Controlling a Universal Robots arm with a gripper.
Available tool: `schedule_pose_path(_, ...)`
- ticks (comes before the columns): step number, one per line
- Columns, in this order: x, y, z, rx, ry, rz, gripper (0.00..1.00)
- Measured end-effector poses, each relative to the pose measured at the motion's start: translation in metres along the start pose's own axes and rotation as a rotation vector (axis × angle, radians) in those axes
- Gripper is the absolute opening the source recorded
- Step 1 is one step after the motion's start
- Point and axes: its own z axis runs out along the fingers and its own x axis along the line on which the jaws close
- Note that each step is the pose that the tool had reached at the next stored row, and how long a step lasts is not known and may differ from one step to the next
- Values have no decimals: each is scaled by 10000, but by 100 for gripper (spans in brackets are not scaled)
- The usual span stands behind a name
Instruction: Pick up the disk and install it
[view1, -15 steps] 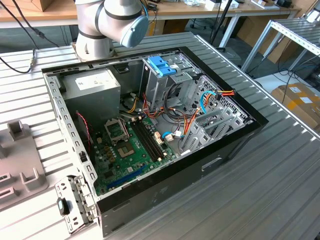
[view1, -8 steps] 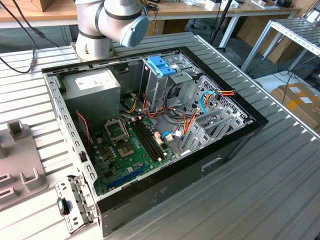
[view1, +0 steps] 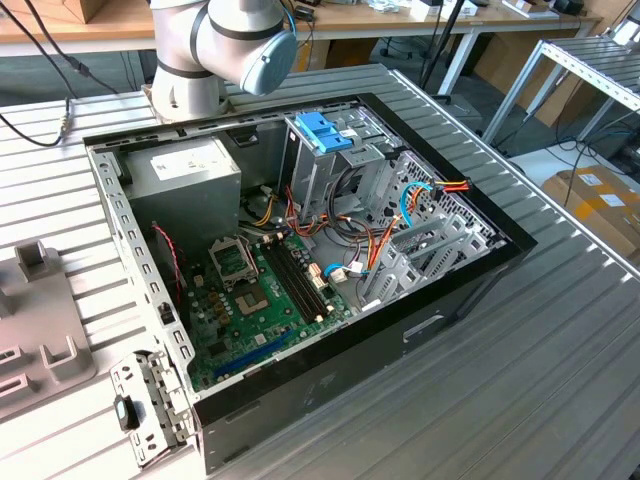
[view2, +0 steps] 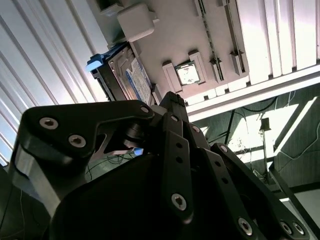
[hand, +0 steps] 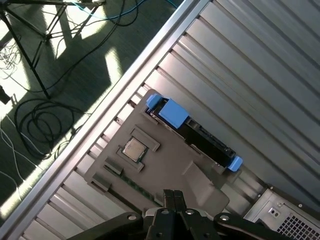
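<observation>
I am reading the claw as clenched, fingertips pressed together and grasping nothing. In the first wrist view it is hovering over the grey tray, apart from the disk. The disk is standing on its long edge in a slot along one side of the tray, its blue-tabbed end lying toward a tray corner. A square chip is sitting in a tray pocket just beside the disk. The open computer case is lying beside the tray on the slatted table.
</observation>
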Motion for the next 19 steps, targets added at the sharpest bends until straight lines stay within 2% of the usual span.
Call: schedule_pose_path(19, 0, 0, 0, -18, -36, -597, 11)
